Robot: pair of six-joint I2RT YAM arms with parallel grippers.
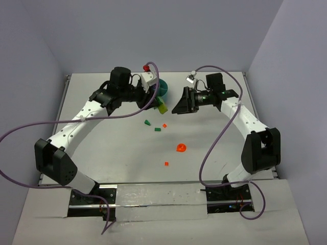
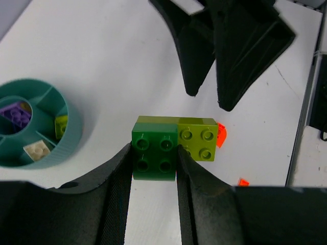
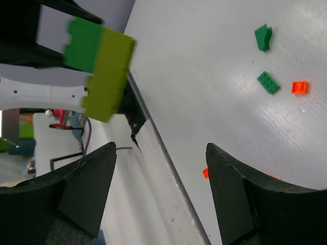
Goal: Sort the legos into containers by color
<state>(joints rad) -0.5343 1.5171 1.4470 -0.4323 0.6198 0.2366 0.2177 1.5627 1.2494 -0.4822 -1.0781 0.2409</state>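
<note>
Left pincer [image 2: 154, 153] is clenched on a green brick [image 2: 153, 140] with a lime brick [image 2: 196, 143] stuck to its side. The pair is held above the worktop [image 2: 102, 61], right of the bowl [image 2: 71, 132] at the left wrist view's left edge. Right pincer [image 3: 159, 153] stands released, facing the pair. Judged step: parting the two colours before binning. The next move calls for the right pincer to close on the lime half alone and pull squarely — a skewed pull may drop both.
</note>
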